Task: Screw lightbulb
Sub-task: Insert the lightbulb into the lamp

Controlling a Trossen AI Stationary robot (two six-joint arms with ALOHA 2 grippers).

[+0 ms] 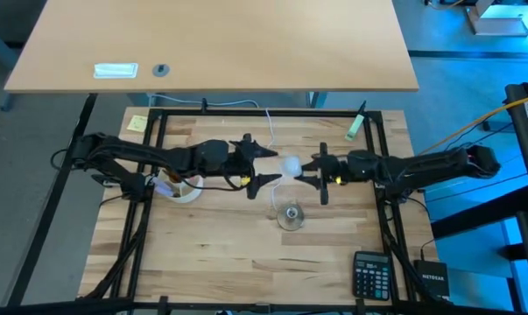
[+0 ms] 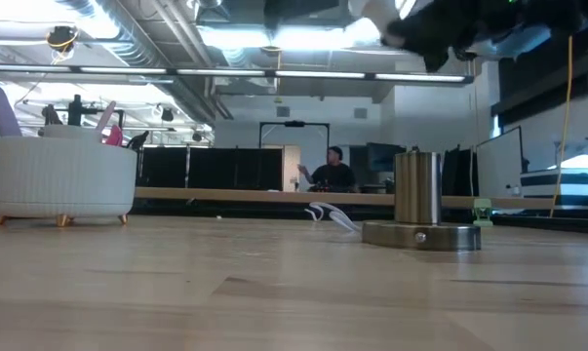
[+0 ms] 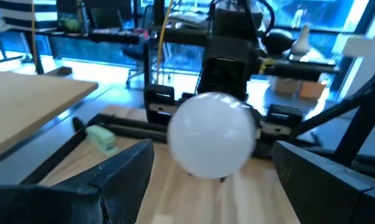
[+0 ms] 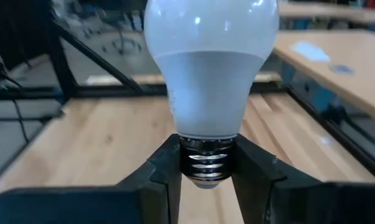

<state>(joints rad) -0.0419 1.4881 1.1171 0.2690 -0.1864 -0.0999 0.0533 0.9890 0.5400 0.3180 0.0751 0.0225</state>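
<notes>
The white frosted lightbulb [image 1: 290, 164] hangs in the air over the middle of the table, between my two grippers. My right gripper [image 4: 207, 168] is shut on its grey screw base, and the globe points up. My left gripper [image 1: 271, 166] is open. Its fingers [image 3: 122, 171] stand on either side of the globe [image 3: 213, 134] without touching it. The silvery socket disc [image 1: 290, 215] stands on the table nearer the front edge, below the bulb. It also shows in the low view [image 2: 420, 210], with its thin white cord [image 1: 270, 131]. My right gripper pinches the bulb's grey screw base [image 4: 206, 160] between its two fingertips [image 4: 165, 168]. The fingers come level from the table's right side and lie across the bulb's axis. The bulb is lifted clear of the table, standing upright with its globe [image 4: 211, 68] above the fingertips.
A white bowl [image 1: 183, 186] with tools stands at the left, under the left arm; it also shows in the low view [image 2: 59, 180]. A black calculator [image 1: 371, 274] lies at the front right, a green marker [image 1: 356, 125] at the back right. A black frame [image 1: 150, 219] borders the table.
</notes>
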